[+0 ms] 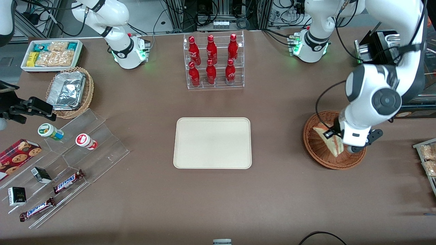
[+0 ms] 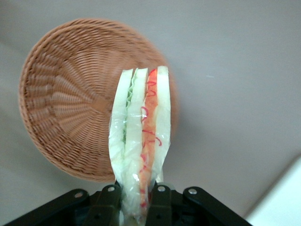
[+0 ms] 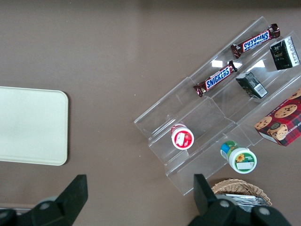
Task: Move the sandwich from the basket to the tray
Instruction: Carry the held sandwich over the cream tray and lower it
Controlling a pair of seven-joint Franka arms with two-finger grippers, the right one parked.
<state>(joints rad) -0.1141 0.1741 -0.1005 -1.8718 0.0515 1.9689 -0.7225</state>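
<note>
My left gripper (image 1: pixel 335 134) is shut on the sandwich (image 1: pixel 329 140), a plastic-wrapped wedge of white bread with red and green filling, and holds it lifted above the reddish-brown wicker basket (image 1: pixel 315 144). In the left wrist view the sandwich (image 2: pixel 140 136) hangs between the black fingers (image 2: pixel 109 203) of my gripper (image 2: pixel 134 202), with the empty basket (image 2: pixel 70 113) below it. The cream-beige tray (image 1: pixel 213 143) lies flat and bare in the middle of the table, well toward the parked arm's end from the basket. It also shows in the right wrist view (image 3: pixel 30 125).
A clear rack of red bottles (image 1: pixel 213 61) stands farther from the front camera than the tray. A clear stepped shelf (image 1: pixel 61 160) with snack bars, cups and boxes, a tan basket of foil containers (image 1: pixel 69 90) and a white snack bin (image 1: pixel 51 54) lie toward the parked arm's end.
</note>
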